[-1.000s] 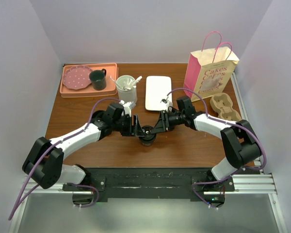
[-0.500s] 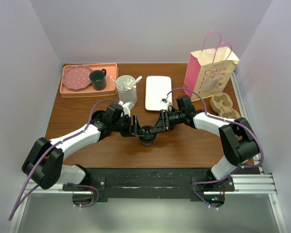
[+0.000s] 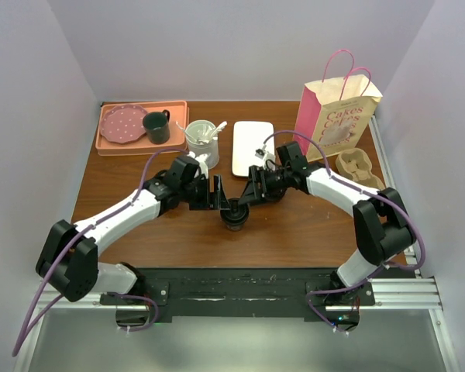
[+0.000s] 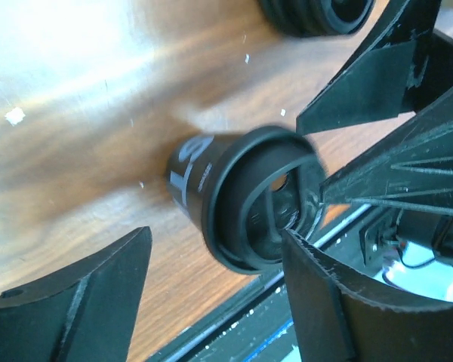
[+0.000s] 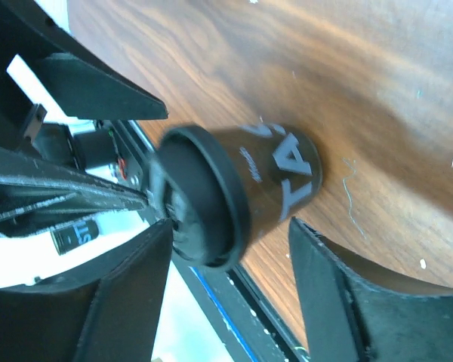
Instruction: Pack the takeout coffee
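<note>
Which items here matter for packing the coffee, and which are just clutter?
Job, likely: black lidded coffee cup, pulp cup carrier, paper bag.
Clutter: orange tray, pink plate, green mug, white cup of stirrers, white rectangular plate.

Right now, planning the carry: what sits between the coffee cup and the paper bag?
Top view: only the right gripper and its arm, and a second black round item beneath them; otherwise bare table.

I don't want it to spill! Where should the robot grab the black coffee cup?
Probably the round wall just under the lid, from the side. The coffee cup stands upright, and its wider lid rim should keep it from slipping down.
</note>
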`<state>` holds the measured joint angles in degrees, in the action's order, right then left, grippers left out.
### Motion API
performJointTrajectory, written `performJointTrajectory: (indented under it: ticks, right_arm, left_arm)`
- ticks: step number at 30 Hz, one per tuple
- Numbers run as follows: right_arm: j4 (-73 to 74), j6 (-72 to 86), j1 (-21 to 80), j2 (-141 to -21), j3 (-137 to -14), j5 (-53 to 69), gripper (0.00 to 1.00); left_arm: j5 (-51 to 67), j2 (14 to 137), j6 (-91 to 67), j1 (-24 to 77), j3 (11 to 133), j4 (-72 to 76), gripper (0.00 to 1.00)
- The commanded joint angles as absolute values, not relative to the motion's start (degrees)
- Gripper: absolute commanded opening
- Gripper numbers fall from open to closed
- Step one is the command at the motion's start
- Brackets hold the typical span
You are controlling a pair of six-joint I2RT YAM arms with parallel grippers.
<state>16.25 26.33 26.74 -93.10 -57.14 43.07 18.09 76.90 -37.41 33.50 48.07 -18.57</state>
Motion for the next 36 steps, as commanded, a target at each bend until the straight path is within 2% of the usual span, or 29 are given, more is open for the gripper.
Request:
performJointTrajectory:
  ticks: [1,4,7,14,19,27,36]
  right_arm:
    - [19.6,28.8,27.2,-90.2,-63.7,41.6,0.69]
    - [20.8,29.3,27.1,-89.6,-65.2,41.2,0.73]
    - [24.0,27.9,27.1,-88.2,-66.3,37.4,0.70]
    - [30.6,23.6,27.1,-85.9,-66.4,29.5,0.45]
    - [29.7,23.6,27.2,-85.6,-65.3,28.9,0.38]
    - [25.1,24.5,27.2,-86.1,-61.2,29.2,0.34]
    - [26.8,20.1,27.2,-90.7,-65.6,33.0,0.34]
  left_arm:
    - [14.8,75.3,-32.3,33.5,55.6,-24.3,0.76]
    - [15.0,75.9,-29.9,33.5,57.8,-25.7,0.77]
    - [14.7,76.0,-28.2,33.9,58.7,-26.1,0.75]
    - [8.0,81.0,-25.8,40.7,64.1,-31.4,0.67]
    - [7.7,83.1,-27.2,42.4,64.2,-29.4,0.57]
    - [8.7,86.0,-27.6,42.8,62.7,-27.8,0.56]
    - [9.2,86.8,-25.8,42.8,60.7,-25.9,0.57]
